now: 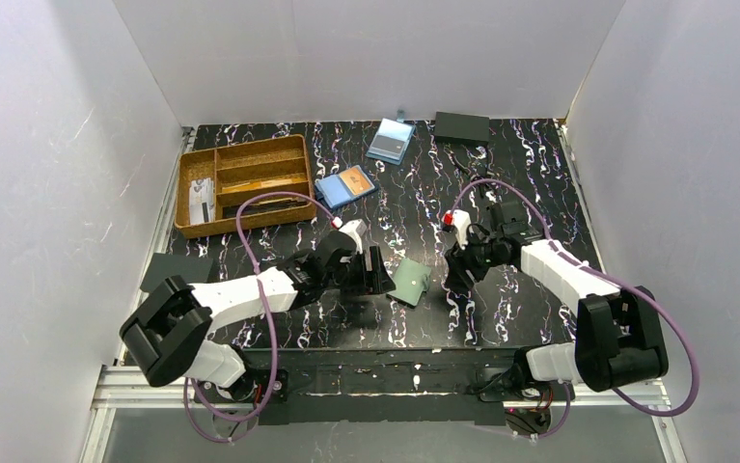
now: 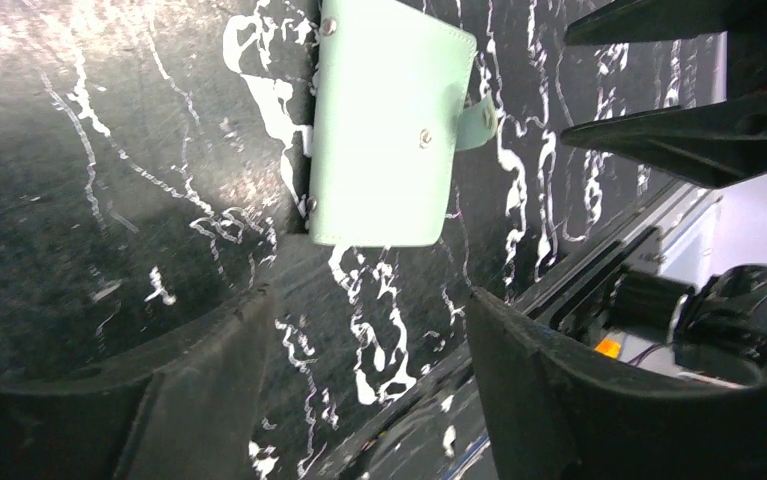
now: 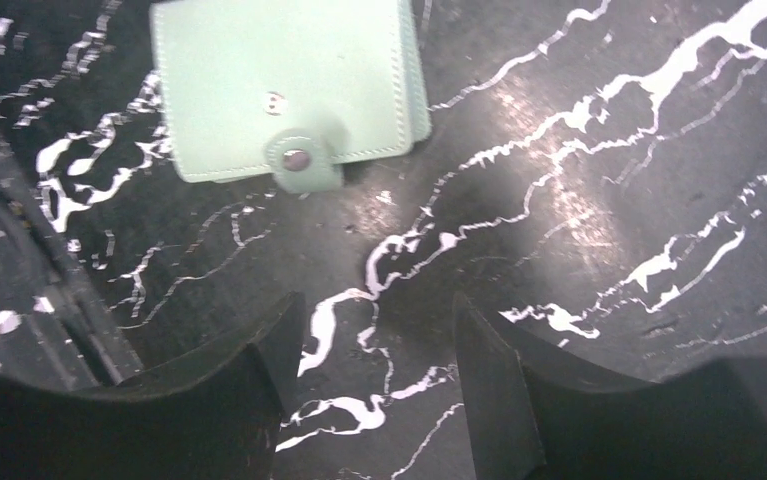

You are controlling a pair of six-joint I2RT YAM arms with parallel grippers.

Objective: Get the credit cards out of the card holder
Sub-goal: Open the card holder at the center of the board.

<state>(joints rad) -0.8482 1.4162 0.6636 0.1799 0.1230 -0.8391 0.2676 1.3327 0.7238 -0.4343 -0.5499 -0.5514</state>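
The card holder [image 1: 411, 282] is a flat teal-green sleeve lying closed on the black marbled table between my two grippers. In the left wrist view the holder [image 2: 384, 130] looks pale mint, with its snap strap sticking out past one edge. It also shows in the right wrist view [image 3: 284, 85], with the strap tab toward my fingers. My left gripper [image 1: 380, 272] [image 2: 369, 300] is open and empty just left of it. My right gripper [image 1: 452, 275] [image 3: 377, 305] is open and empty just right of it. Neither touches it. No cards show outside it.
A wooden compartment tray [image 1: 245, 183] stands at the back left. A bright blue holder with an orange card [image 1: 346, 185], a pale-blue holder with a grey card [image 1: 391, 141] and a black box [image 1: 462, 127] lie at the back. The table's front edge [image 1: 375, 347] is near.
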